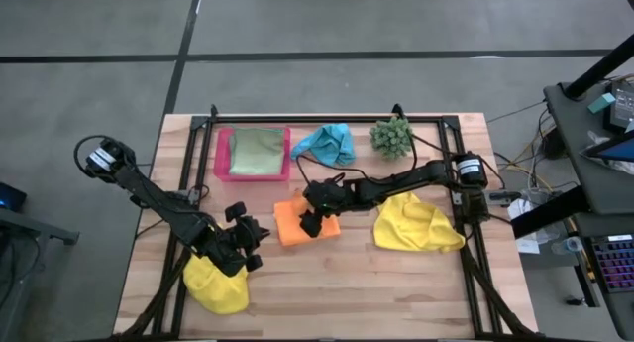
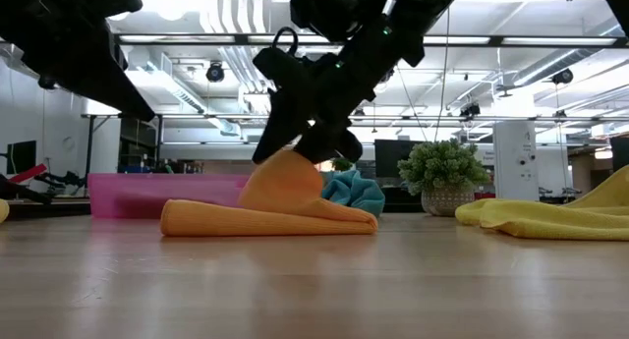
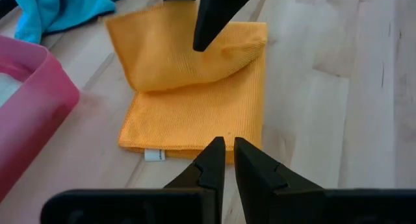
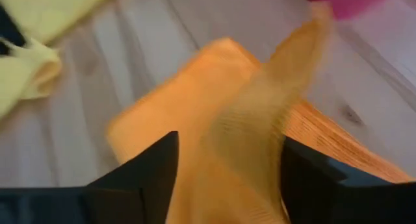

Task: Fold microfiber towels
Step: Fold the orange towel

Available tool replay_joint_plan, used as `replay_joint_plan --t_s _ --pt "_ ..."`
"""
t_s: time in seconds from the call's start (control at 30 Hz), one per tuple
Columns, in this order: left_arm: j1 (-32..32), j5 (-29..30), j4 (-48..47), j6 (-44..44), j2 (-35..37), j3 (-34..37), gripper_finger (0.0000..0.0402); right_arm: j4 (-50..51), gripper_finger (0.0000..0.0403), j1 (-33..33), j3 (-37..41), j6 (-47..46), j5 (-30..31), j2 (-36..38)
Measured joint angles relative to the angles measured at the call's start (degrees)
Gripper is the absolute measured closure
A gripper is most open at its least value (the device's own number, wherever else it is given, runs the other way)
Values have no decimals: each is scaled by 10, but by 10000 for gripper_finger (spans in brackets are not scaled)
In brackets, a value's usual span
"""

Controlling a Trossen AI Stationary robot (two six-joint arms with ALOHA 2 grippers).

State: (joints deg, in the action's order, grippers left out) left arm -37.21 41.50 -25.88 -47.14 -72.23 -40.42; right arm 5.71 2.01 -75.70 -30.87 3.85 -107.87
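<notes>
Near the far edge of the tabletop (image 1: 396, 283), the pink tray (image 1: 222, 154) holds one thing: the light green towel (image 1: 257, 151), lying flat inside and filling most of it. Turquoise towel (image 1: 328, 142) sits bunched just beside the tray, outside it, with the spiky green plant ball (image 1: 391, 134) next along the same edge.

Orange towel (image 1: 290, 221) lies mid-table, lower layer flat, one flap raised and drooping over it. Right gripper (image 4: 224, 169) is over the orange towel with fingers spread wide; the raised flap hangs between them, and whether either finger is touching it cannot be told from the wrist view. Low view shows the flap peaking right under that gripper.

Left gripper (image 3: 225, 156) is closed, fingers nearly touching, nothing held; it points at the left edge of the orange towel from the left front of the tabletop. One yellow towel (image 1: 220, 287) lies crumpled under the left arm near the front edge. Other yellow towel (image 1: 416, 225) is spread loosely to the right of the orange one, apart from it.
</notes>
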Motion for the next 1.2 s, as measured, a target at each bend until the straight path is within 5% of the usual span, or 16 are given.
replay_joint_plan --t_s 0.4,0.57,0.87,1.2 --pt "1 53 58 60 0 0 382 -45 137 32 -25 109 -73 0" --pt "16 100 159 162 -17 0 382 -38 140 45 -27 194 -87 4" --pt "72 99 300 310 -78 -3 382 41 141 58 -10 269 -84 55" --pt "98 -51 293 280 -96 -5 382 -42 157 59 143 299 -82 125"
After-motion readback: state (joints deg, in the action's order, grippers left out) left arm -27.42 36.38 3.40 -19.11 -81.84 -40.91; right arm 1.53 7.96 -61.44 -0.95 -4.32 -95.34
